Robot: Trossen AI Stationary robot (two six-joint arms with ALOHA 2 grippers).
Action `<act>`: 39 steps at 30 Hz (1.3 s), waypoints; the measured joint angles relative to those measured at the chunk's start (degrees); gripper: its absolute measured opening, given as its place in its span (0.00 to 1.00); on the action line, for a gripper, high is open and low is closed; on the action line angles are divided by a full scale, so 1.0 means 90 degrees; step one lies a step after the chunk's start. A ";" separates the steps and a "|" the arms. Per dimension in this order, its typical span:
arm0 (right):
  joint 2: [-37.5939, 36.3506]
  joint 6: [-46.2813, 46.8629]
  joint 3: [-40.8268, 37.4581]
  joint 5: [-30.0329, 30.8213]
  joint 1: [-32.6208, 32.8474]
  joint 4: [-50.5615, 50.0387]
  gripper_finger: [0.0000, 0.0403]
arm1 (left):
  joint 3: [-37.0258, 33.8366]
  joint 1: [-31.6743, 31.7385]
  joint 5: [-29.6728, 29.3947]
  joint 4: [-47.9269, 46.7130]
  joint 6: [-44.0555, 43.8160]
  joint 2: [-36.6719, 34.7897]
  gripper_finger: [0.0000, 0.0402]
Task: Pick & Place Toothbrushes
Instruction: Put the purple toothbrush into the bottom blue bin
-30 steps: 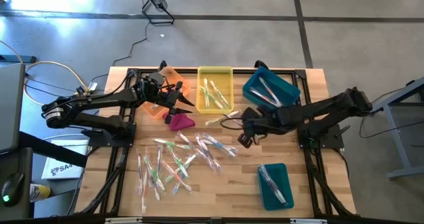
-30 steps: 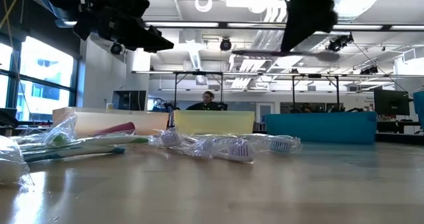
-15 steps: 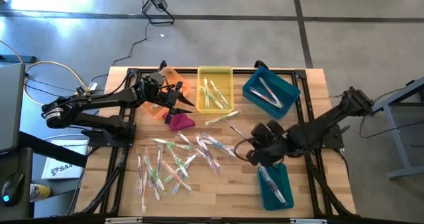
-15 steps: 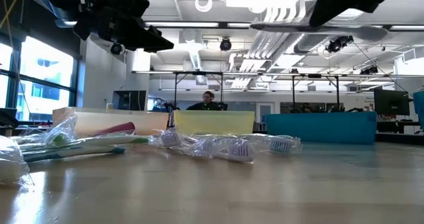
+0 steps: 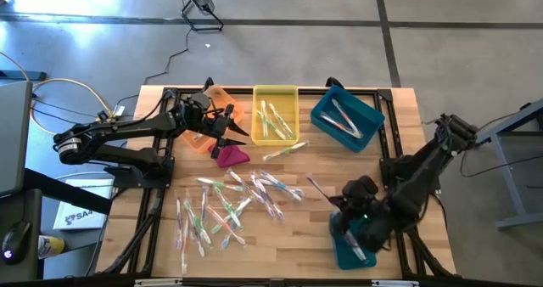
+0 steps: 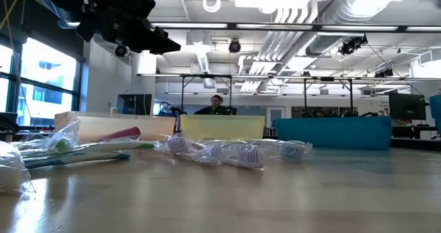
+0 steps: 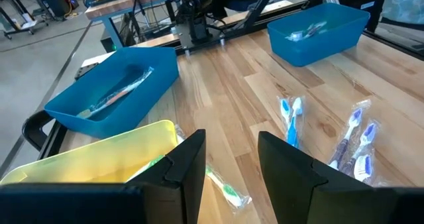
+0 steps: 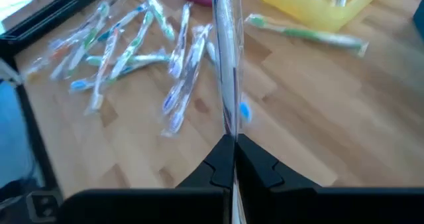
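Orange bin (image 5: pixel 217 117), yellow bin (image 5: pixel 276 92), teal bins (image 5: pixel 346 121), magenta cloth (image 5: pixel 231 156).

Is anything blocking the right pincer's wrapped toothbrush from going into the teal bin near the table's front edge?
Nothing visible does. The right pincer is shut on a wrapped toothbrush and already sits over the near teal bin, which holds other toothbrushes but looks open on top. The left pincer waits open by the yellow bin.

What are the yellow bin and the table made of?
The yellow bin looks like glossy plastic, probably see-through: light glows through its walls and the toothbrushes inside show faintly. The table looks like wood, with visible plank seams and grain; its smooth sheen suggests a varnish.
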 joint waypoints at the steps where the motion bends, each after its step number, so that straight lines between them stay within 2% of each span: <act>1: 0.0061 0.0188 0.0000 0.0066 0.0110 -0.0024 0.01 | 0.0000 0.0000 0.0000 0.0000 0.0002 0.0000 0.33; 10: 0.0870 0.1607 0.0000 0.0123 0.0527 -0.0228 0.01 | 0.0001 -0.0002 -0.0020 -0.0006 0.0000 0.0000 0.33; 19: 0.1348 0.2989 0.0000 0.0012 0.1029 -0.0110 0.01 | 0.0000 -0.0002 -0.0648 -0.0009 0.0002 0.0000 0.33; 31: 0.1449 0.3228 0.0000 -0.0484 0.1834 0.0197 0.01 | 0.0000 -0.0002 -0.0828 -0.0007 0.0000 0.0002 0.33; 35: 0.1584 0.3248 0.0000 -0.0416 0.2109 0.0197 0.01 | 0.0000 -0.0002 -0.0833 -0.0007 0.0000 0.0002 0.33; 39: 0.1868 0.3709 0.0000 -0.0397 0.2261 0.0157 0.01 | 0.0000 -0.0002 -0.0834 0.0001 -0.0002 0.0002 0.33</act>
